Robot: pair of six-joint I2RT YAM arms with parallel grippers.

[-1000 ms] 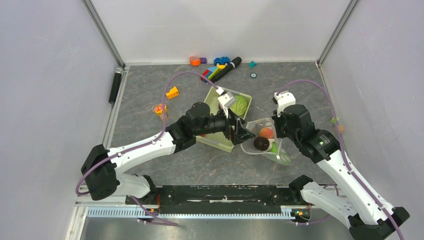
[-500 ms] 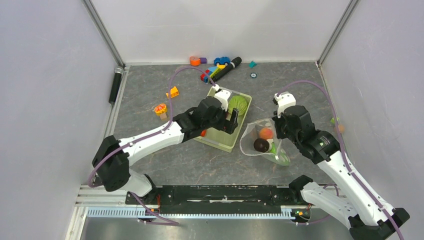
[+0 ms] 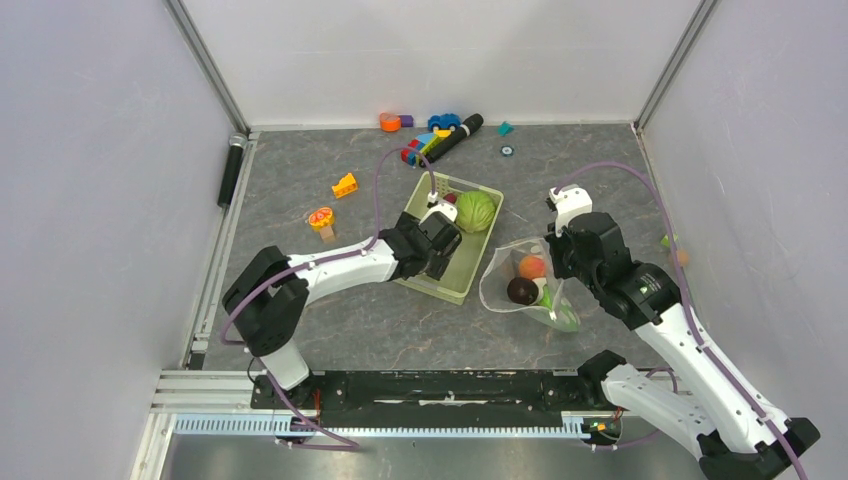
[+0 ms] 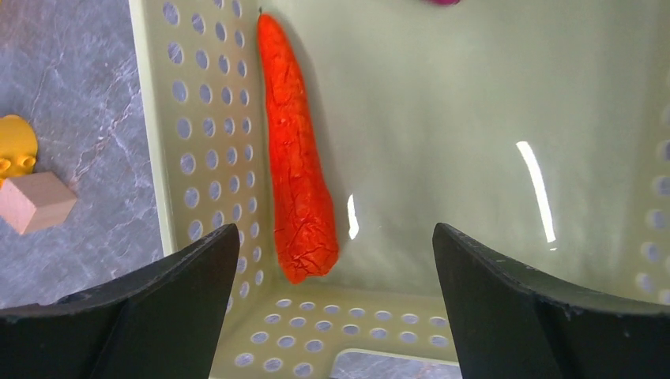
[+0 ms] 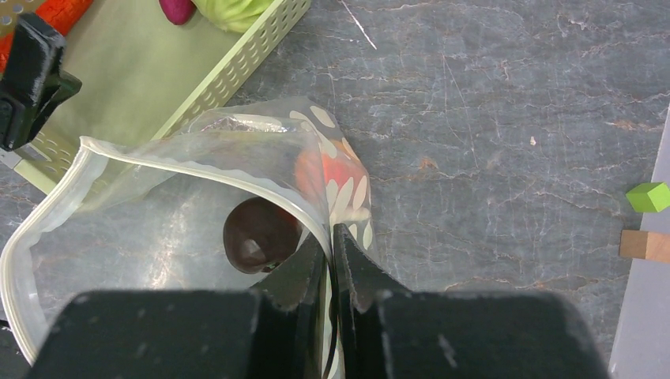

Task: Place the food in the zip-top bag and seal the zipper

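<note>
Food sits in two places on the grey, marble-veined table [image 3: 290,180]: some in a basket, some already in the bag. At the far left of the top view a small round orange toy [image 3: 321,218] and a yellow block [image 3: 345,185] lie on the bare tabletop. Next comes the pale green basket [image 3: 432,288], a hard plastic tub with rows of round holes in its walls. The left gripper [image 4: 334,233] hangs inside it with its jaws spread wide and nothing in them. Below it the carrot [image 4: 296,174], long, tapered and red-orange with a crinkled skin, lies along the basket's left wall, its blunt end between the fingers. The round, ribbed green cabbage [image 3: 477,211] fills the basket's far corner, with a bit of purple eggplant [image 5: 178,9] beside it.

Just right of the basket lies the zip-top bag [image 5: 158,229], clear, floppy and printed with white dots, its mouth gaping toward the basket. The zipper [image 5: 31,237], a thin pale strip, curves around that open edge. Inside are the glossy dark maroon ball [image 5: 261,235] and the orange peach [image 5: 332,174]. The right gripper [image 5: 330,245] is pinched tight on the bag's rim, holding it up. Far right, a green cube [image 5: 652,196] and a wooden block [image 5: 644,245] sit by the wall.
</note>
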